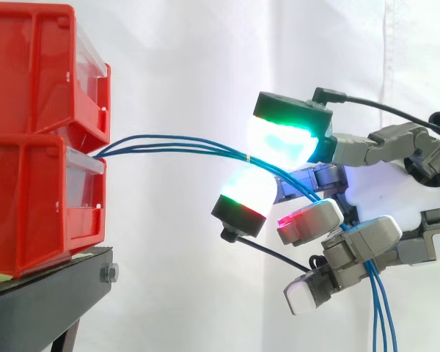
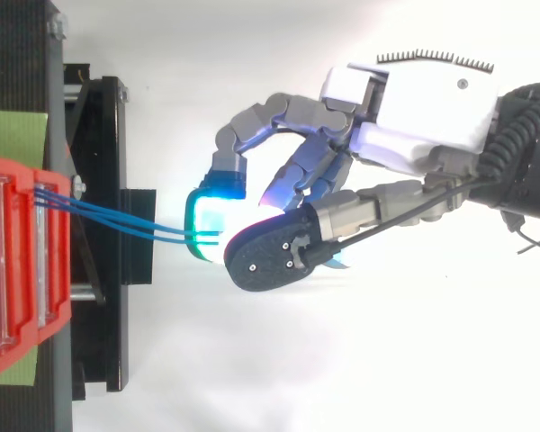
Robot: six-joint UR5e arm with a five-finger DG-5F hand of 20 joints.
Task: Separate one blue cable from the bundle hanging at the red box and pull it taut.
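Blue cables point(image 1: 231, 150) arc frm red bins point(image 1: 37, 139), frame left. Hand point(image 2: 423, 108), right, curls round all of them, prob. for pulling; none split off yet.

Two red bins point(image 1: 29, 213), stacked, well left of the hand point(image 2: 423, 108). Three blue cables point(image 1: 169, 141) countable between bins and hand. One yellow tie point(image 1: 247, 157) just left of the glowing fingertips. One black stand point(image 1: 44, 304), lower left.
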